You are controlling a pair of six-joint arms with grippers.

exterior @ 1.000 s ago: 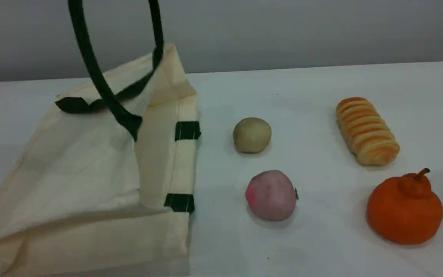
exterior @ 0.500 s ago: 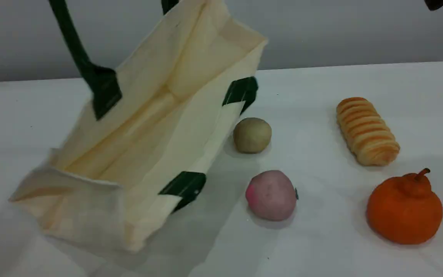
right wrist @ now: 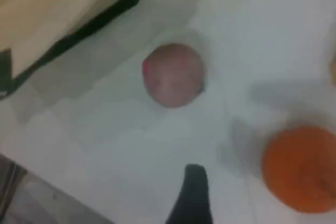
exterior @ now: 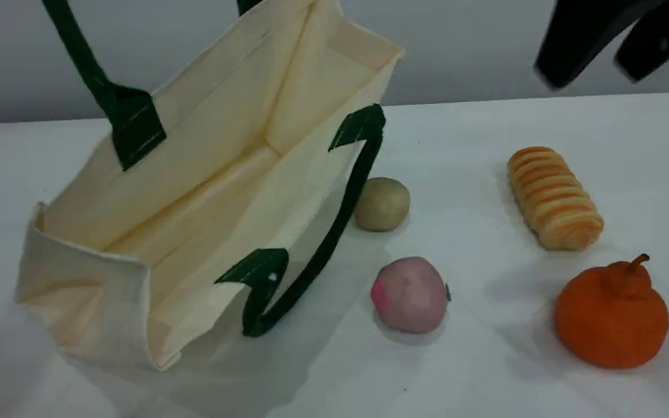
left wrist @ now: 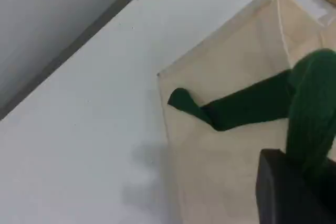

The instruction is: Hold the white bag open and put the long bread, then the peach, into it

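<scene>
Clamping the left gripper (left wrist: 294,190) together on the far handle (exterior: 82,64) of the bag (exterior: 195,139), holding that side up off the table (exterior: 485,377). Carrying the strap out past the top edge of the scene view, so hiding the grip there. Showing it only in the left wrist view, as green webbing pressed against the dark fingertip at lower right.

Standing the bag tilted on the left of the table, mouth gaping up and to the right, cream lining and bottom fold in plain sight. Letting the near handle (exterior: 334,232) droop over the near rim and loop down to the table.

Hovering the right gripper (exterior: 590,69) at the upper right of the scene view, high above the table and nearer the camera than the bread (exterior: 554,197), both dark fingers spread well apart and clear of everything.

Resting the bread on the table at the right, well apart from the bag. Resting the peach (exterior: 410,295) near the middle, close to the near handle but apart from it, magenta blush facing left. Sitting a beige ball (exterior: 381,204) behind the peach, right against the near handle, touching or not being impossible to tell. Sitting an orange fruit (exterior: 610,316) at front right, stem up, near the bread.

Looking down, blurred, in the right wrist view on the peach and the orange fruit.
</scene>
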